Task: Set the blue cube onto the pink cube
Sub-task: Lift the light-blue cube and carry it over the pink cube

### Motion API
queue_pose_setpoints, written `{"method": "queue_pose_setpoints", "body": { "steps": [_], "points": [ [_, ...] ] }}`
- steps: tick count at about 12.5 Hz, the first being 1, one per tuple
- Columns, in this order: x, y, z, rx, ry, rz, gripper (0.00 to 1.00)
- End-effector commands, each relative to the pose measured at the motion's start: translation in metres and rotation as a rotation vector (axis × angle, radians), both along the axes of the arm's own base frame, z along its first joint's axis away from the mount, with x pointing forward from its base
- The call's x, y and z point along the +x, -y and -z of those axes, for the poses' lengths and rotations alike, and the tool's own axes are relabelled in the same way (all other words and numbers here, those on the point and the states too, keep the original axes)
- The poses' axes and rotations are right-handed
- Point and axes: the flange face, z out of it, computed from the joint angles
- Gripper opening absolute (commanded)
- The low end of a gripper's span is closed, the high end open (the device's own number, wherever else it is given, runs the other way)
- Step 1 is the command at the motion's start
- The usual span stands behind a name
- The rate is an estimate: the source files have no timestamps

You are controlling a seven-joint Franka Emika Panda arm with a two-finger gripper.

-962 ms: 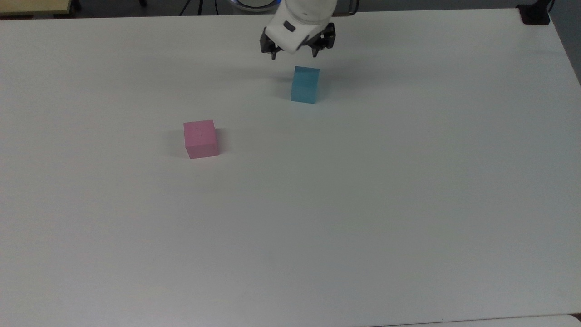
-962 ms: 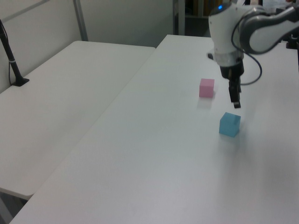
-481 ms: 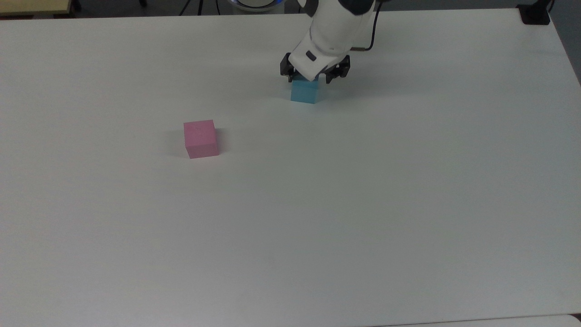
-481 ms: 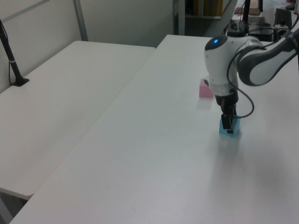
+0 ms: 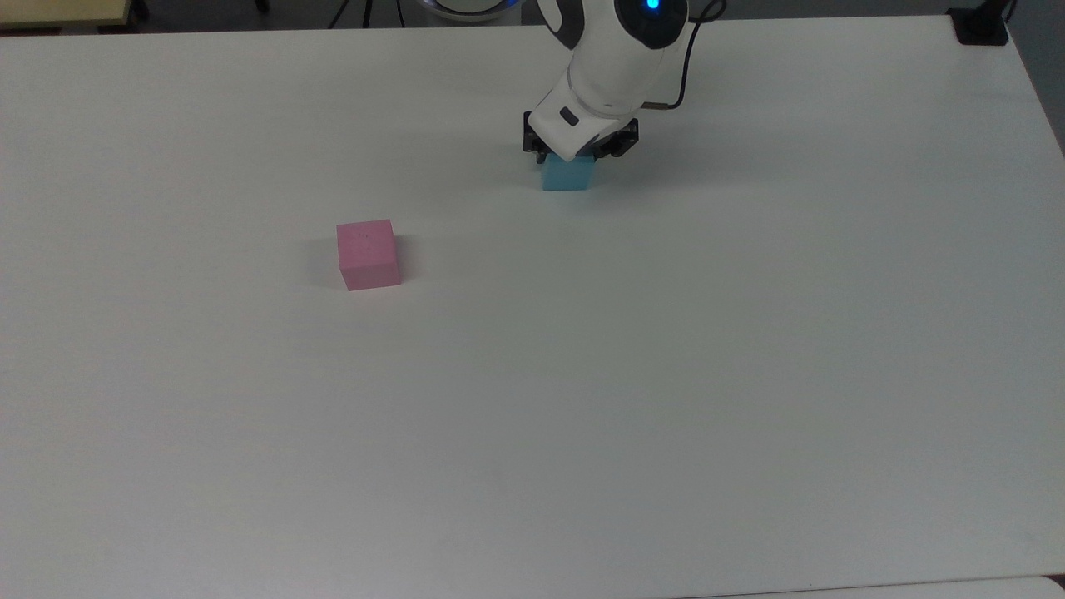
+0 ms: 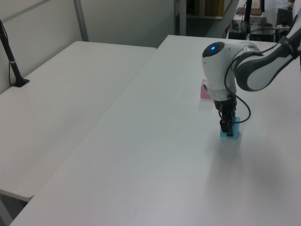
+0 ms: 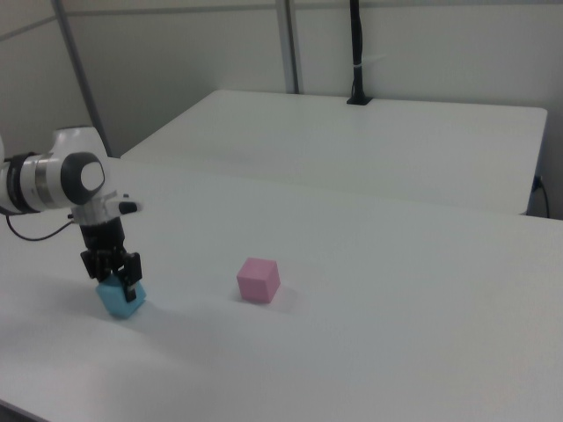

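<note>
Lower than half a second ago, the gripper (image 5: 581,155) has come down over the blue cube (image 5: 568,175), and its black fingers (image 7: 132,269) now straddle the cube's upper part, one on either side, narrowed in against its faces. Whether they are pressing it firmly cannot be told, but they sit right at the foam. The cube itself has shifted a touch toward the top view's right and squared up; it rests on the white table (image 5: 632,391).

Going from the top view's left to right: the pink cube (image 5: 368,254) stands alone on the table, well apart from the blue cube and nearer the camera. It lies flat, with faint specks on its upper face. Bare tabletop lies between the two cubes. Next comes the blue cube under the white arm (image 5: 611,62), whose wrist carries a glowing blue light and a thin black cable looping off its side. Far over at the top view's right corner, a black clamp base (image 5: 982,25) sits at the table's edge.

The table is plain, matt and white. In the left view a second white table (image 6: 61,99) adjoins it on the left view's left, with a black post (image 6: 10,56) clamped to it. In the right view grey partition walls (image 7: 193,61) stand behind, along with the same black post (image 7: 357,53).
</note>
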Motion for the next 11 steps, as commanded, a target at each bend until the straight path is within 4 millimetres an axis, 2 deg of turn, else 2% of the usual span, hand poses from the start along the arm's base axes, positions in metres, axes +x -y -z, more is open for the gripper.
{"method": "queue_pose_setpoints", "body": {
  "steps": [1,2,4,6,7,9,11],
  "points": [
    [0.034,0.036,-0.085,0.009,0.042,-0.016,0.4],
    [0.042,0.051,-0.104,0.018,0.022,-0.037,0.35],
    [0.069,0.104,-0.153,0.095,0.038,-0.022,0.34],
    [0.104,0.165,-0.167,0.098,0.093,0.031,0.36],
    [0.121,0.185,-0.157,0.105,0.093,0.042,0.36],
    [0.144,0.224,-0.117,0.065,0.053,0.067,0.38],
    [0.156,0.241,-0.094,0.045,0.095,0.05,0.39]
  ]
}}
